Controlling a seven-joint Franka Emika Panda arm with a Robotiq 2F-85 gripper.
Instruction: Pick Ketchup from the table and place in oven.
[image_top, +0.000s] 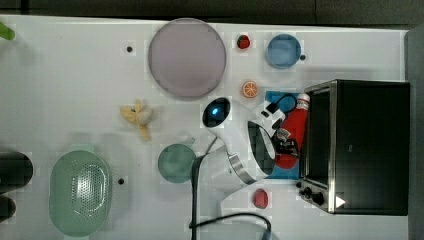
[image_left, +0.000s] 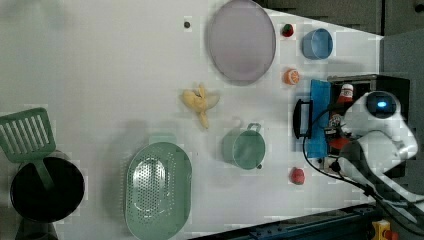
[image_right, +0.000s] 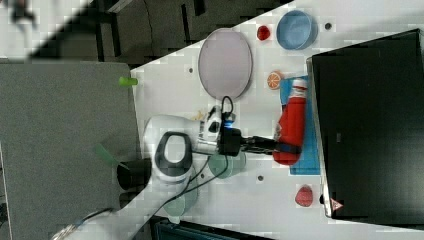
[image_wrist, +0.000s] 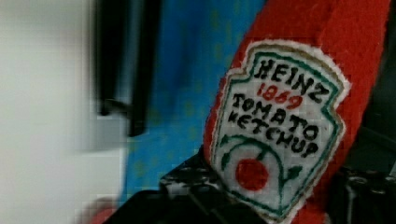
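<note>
The Ketchup (image_top: 294, 129) is a red bottle with a white cap and a Heinz label (image_wrist: 280, 126). It lies lengthwise over the blue inner face of the oven's folded-open door (image_top: 272, 100), its cap toward the top view's top. My gripper (image_top: 286, 146) is shut on the bottle's lower body, with a dark finger on each side, as the right view (image_right: 287, 148) also shows. Whether the bottle rests on the door or hangs just above it, I cannot tell. The black oven (image_top: 370, 145) stands right behind it on the white table (image_top: 75, 90).
On the table are a large pinkish plate (image_top: 186, 57), a strawberry (image_top: 243, 41), a blue bowl (image_top: 283, 50), an orange slice (image_top: 250, 89), a banana (image_top: 138, 116), a green cup (image_top: 176, 162), a green colander (image_top: 80, 192) and a reddish fruit (image_top: 260, 198) beside the oven's knobs.
</note>
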